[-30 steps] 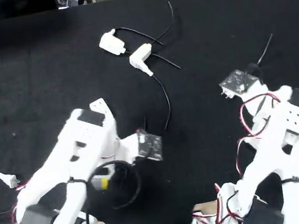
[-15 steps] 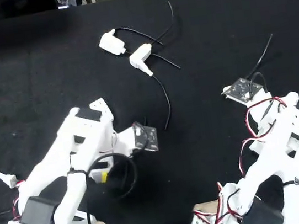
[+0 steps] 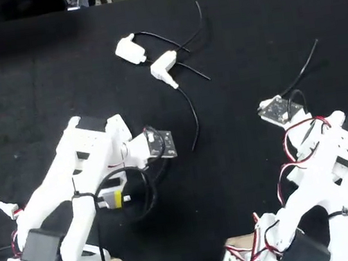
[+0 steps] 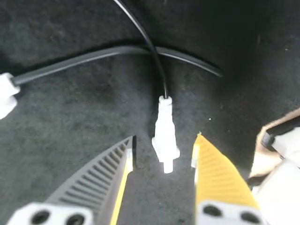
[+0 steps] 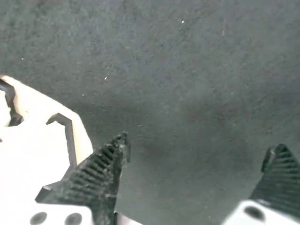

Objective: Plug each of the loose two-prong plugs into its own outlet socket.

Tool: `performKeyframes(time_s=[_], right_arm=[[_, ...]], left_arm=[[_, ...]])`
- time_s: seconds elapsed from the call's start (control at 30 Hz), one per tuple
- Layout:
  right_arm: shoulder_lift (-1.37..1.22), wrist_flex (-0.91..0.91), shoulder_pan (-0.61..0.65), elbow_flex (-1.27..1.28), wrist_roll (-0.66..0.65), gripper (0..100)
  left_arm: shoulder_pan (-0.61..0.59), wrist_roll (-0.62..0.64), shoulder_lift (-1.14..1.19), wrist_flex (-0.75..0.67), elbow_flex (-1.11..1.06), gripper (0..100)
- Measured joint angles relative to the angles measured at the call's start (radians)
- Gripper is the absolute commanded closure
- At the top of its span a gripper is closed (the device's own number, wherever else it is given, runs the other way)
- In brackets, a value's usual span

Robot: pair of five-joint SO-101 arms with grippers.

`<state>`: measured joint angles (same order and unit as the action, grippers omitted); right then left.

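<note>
Left jaws stand apart astride the white plug (image 4: 165, 140), lower centre of frame: drop straight, close on its body, not the cable (image 4: 162, 82); right jaws also apart

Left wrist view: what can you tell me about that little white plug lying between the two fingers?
The plug is small, white and plastic-looking: a slim body widening to a collar, then a short stub whose prongs cannot be told apart. A thin black cord leaves its other end. It lies flat on the black cloth, between the open fingers of the left end effector, touching neither.
</note>
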<state>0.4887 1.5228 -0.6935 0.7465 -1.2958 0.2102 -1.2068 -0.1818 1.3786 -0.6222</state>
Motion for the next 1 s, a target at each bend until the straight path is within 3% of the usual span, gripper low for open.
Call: performKeyframes(time_s=[0.33,0.57,0.8,1.0], right_arm=[[0.000,0.000,0.000,0.002,0.000,56.7],[0.000,0.000,0.000,0.002,0.000,56.7],[0.000,0.002,0.000,0.002,0.000,56.7],[0.000,0.002,0.000,0.002,0.000,56.7]], left_arm=[[-0.006,0.003,0.000,-0.190,-0.135,79],[-0.006,0.003,0.000,-0.233,-0.143,79],[-0.006,0.003,0.000,-0.285,-0.212,96],[-0.006,0.003,0.003,-0.307,-0.213,97]])
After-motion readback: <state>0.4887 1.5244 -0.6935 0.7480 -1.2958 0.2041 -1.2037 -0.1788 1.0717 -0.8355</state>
